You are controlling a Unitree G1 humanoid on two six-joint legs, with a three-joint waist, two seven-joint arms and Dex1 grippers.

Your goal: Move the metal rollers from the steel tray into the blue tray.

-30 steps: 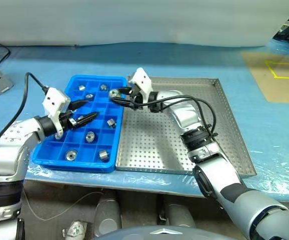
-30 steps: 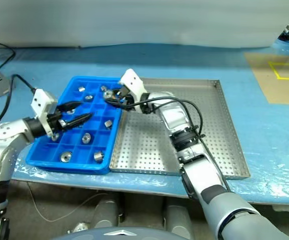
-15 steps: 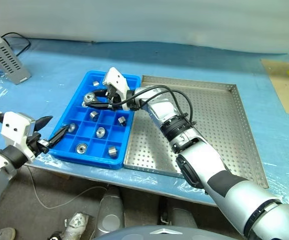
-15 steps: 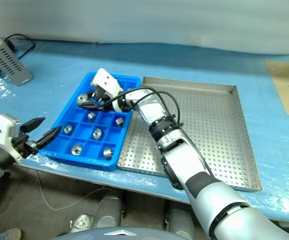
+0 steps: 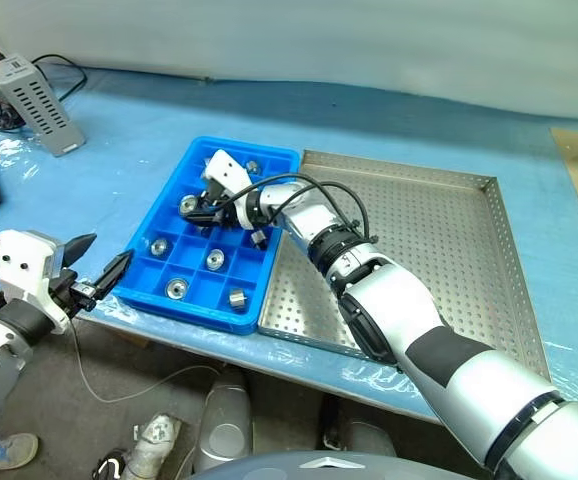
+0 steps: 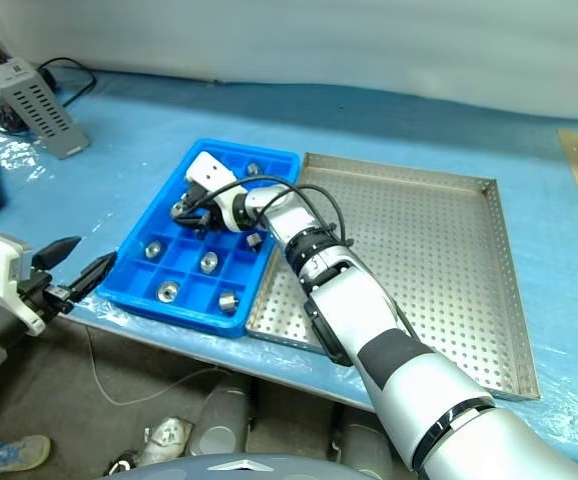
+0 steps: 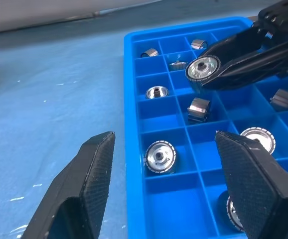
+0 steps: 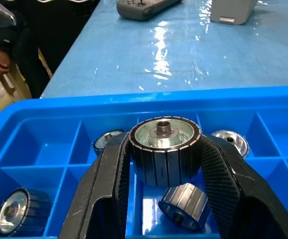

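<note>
Right end effector [image 8: 164, 164] grips a roller [image 8: 165, 149] above the blue tray [image 5: 159, 300]; left end effector [image 7: 169, 194] open.

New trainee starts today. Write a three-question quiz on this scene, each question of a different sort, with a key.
1. True or false: the steel tray still has rollers lying on it.
2. What is between the right gripper's fingers?
A) a cable B) a roller C) nothing
3. Fill in: the left gripper, fingers apart, is beside the ___ tray.

Key: 1 false; 2 B; 3 blue.
</note>
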